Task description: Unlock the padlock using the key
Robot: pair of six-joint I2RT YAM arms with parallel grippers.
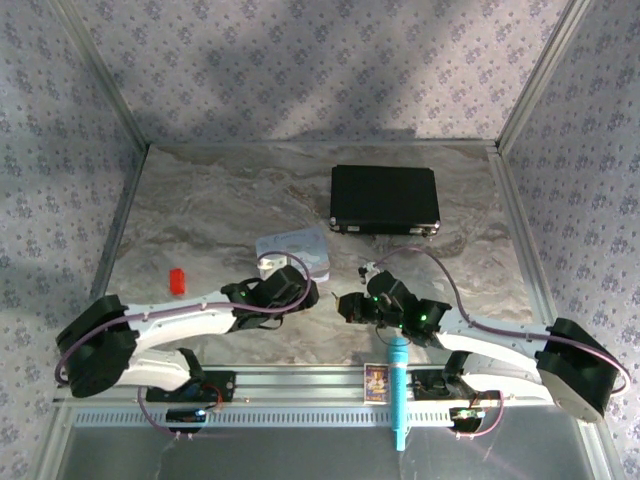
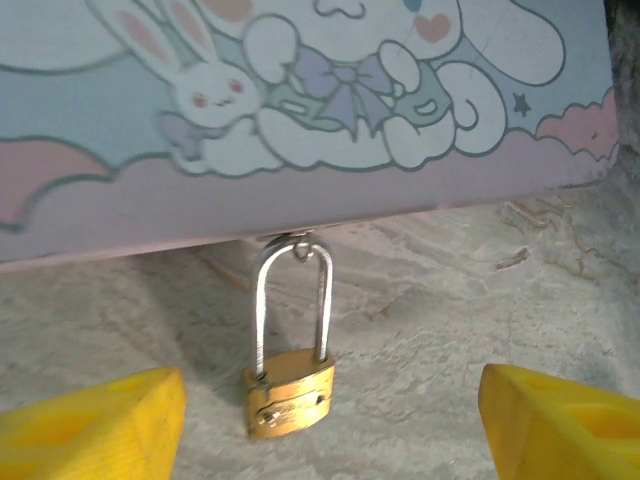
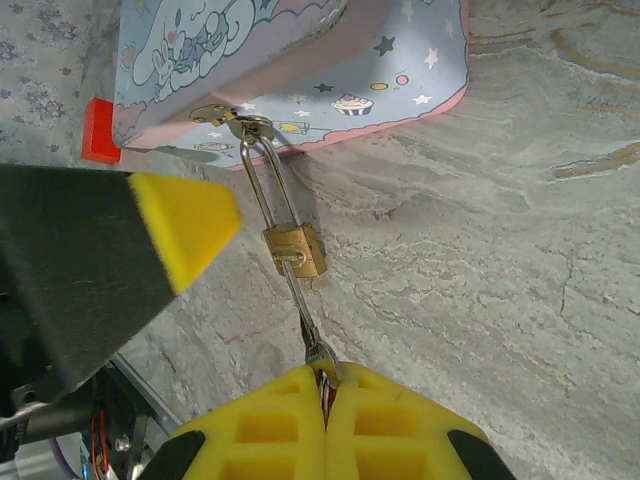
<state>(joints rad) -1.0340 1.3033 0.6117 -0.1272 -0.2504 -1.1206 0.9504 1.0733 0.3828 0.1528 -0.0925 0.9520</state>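
The small brass padlock point(image 2: 290, 398) hangs above the marble table, its thin shackle point(image 2: 290, 300) hooked through the latch of the pastel cartoon tin point(image 2: 300, 100). My left gripper point(image 2: 325, 440) is open, its yellow fingers point(image 2: 90, 425) wide apart on either side of the lock without touching it. In the right wrist view the silver key point(image 3: 305, 310) is held clear of the padlock point(image 3: 293, 250). My right gripper point(image 3: 325, 385) is shut on the key's head. From above, both grippers meet in front of the tin point(image 1: 293, 250).
A black case point(image 1: 385, 198) lies at the back right. A small red object point(image 1: 177, 281) sits left of the tin, also in the right wrist view point(image 3: 98, 132). A blue pen-like stick point(image 1: 398, 395) and a small card point(image 1: 376, 382) rest on the near rail.
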